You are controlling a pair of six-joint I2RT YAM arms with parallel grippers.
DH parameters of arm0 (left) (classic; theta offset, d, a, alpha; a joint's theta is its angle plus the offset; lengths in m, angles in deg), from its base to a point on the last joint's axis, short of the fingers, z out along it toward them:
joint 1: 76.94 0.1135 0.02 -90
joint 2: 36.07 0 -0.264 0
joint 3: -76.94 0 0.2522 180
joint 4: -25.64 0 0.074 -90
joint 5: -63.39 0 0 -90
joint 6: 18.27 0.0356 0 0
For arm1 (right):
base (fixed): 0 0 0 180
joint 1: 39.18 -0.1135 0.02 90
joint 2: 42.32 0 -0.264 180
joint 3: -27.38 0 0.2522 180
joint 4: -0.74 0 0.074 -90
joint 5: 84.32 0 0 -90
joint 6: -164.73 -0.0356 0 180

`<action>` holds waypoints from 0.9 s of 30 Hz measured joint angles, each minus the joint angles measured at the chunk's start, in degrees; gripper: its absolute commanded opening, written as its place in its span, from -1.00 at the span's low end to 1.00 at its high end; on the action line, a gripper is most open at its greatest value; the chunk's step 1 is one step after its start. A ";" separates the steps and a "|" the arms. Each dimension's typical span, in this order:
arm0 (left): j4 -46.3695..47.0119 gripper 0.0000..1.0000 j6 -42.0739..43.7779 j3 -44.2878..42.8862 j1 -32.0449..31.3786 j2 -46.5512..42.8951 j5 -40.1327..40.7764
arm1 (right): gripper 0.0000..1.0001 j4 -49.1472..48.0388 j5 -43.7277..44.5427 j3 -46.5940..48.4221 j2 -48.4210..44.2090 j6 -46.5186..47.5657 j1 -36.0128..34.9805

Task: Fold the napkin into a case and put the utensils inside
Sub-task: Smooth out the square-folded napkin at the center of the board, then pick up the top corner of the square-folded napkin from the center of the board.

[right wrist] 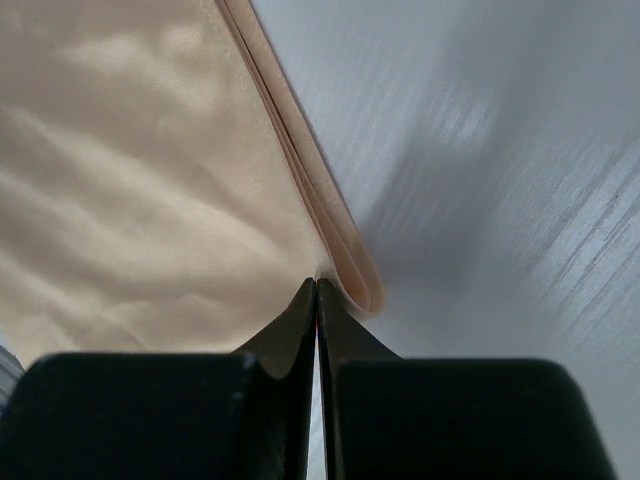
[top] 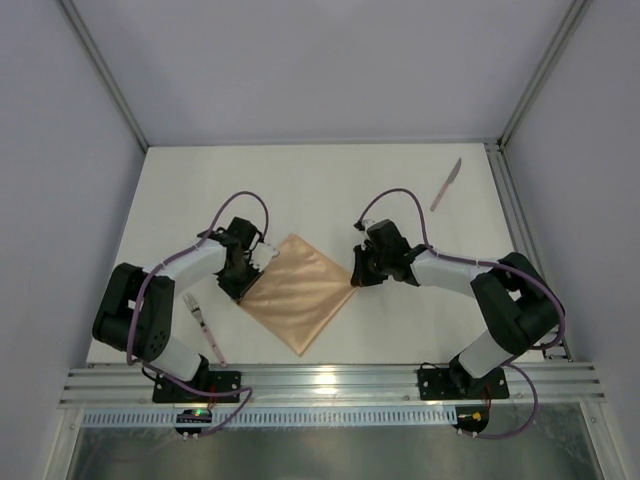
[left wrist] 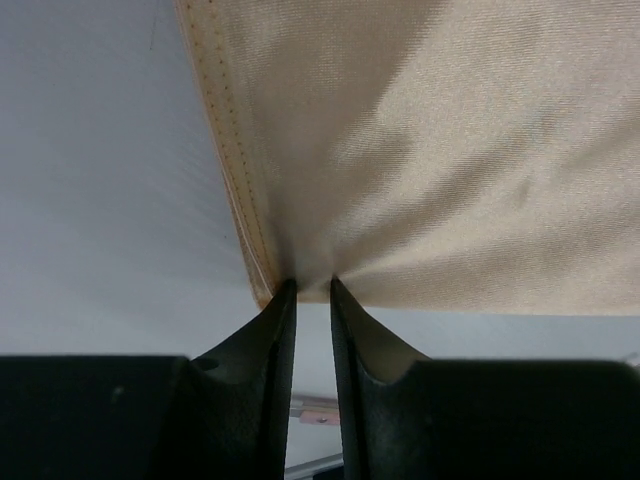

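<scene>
Two arms, top view: my left arm and right arm reach to opposite corners of the napkin, which lies as a diamond on the table.
Top view, utensils: fork just left of the napkin, beside my left arm; knife well apart, far right.
Left wrist view: my left jaws are nearly closed, tips slightly apart at the napkin's stitched corner, creases fanning from them.
Right wrist view: my right jaws are pressed fully together at a double-layered corner; I cannot tell whether cloth is caught.
</scene>
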 measured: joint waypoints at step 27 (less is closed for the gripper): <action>-2.03 -0.11 -3.91 -5.88 9.84 -5.05 2.10 | -0.37 10.25 -5.90 58.47 42.53 1.22 -3.06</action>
